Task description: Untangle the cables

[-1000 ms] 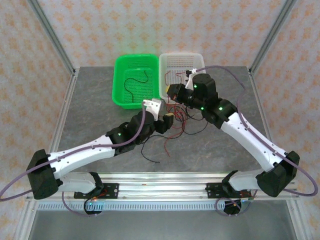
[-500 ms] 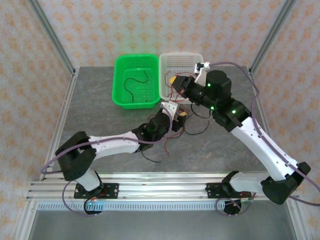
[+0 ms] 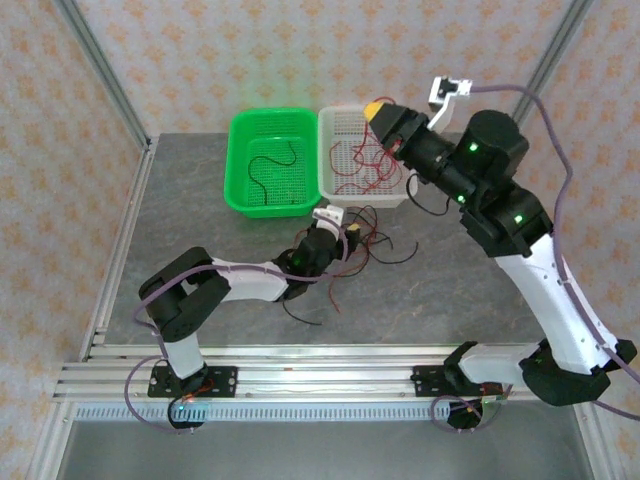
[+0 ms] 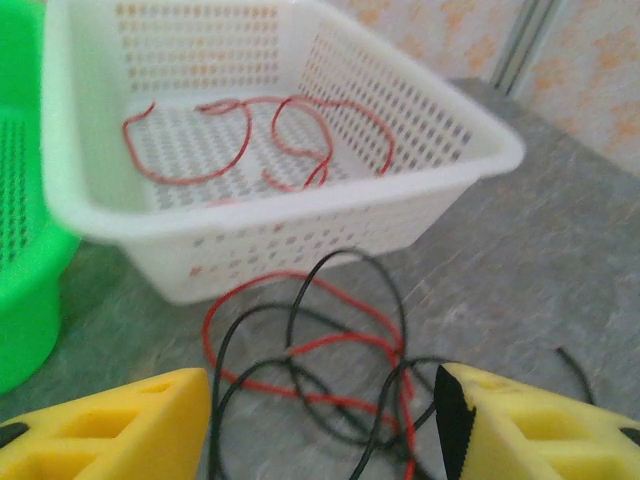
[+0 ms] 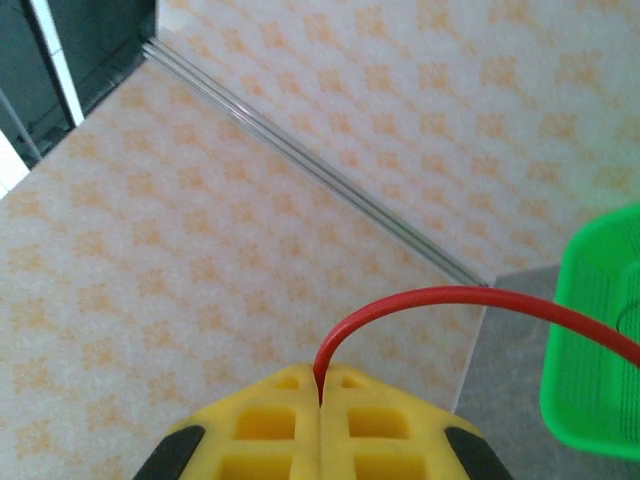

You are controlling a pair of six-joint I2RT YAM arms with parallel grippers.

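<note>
Right gripper point(image 5: 320, 388) jaws closed tight on red cable point(image 5: 440, 294), raised by far corner of white basket point(image 3: 350, 201). Left gripper point(image 4: 322, 388) jaws wide apart, empty; red-black cable tangle point(image 4: 330, 340) on table between fingers.

table point(image 3: 200, 200): grey, speckled | on it: green basket point(image 3: 237, 165), white basket point(image 3: 323, 150), tangled red and black cables point(image 3: 372, 243)
</note>
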